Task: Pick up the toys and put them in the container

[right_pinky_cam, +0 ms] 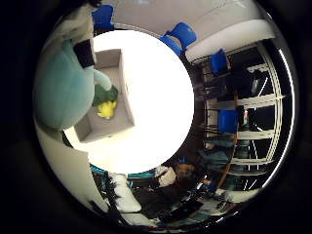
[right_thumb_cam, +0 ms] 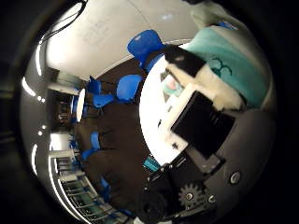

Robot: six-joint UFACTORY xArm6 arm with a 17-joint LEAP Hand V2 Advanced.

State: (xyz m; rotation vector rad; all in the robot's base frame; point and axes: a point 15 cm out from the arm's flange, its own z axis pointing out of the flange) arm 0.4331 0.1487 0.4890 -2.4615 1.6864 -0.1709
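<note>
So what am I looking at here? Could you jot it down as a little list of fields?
held toy: teal plush, close against the palm
robot hand: fingers curled on the plush
container: grey box on the table, open top
inside the box: green and yellow toy
table: round, white
plush position: over one end of the box, part reaching down into it
around: blue chairs
</note>
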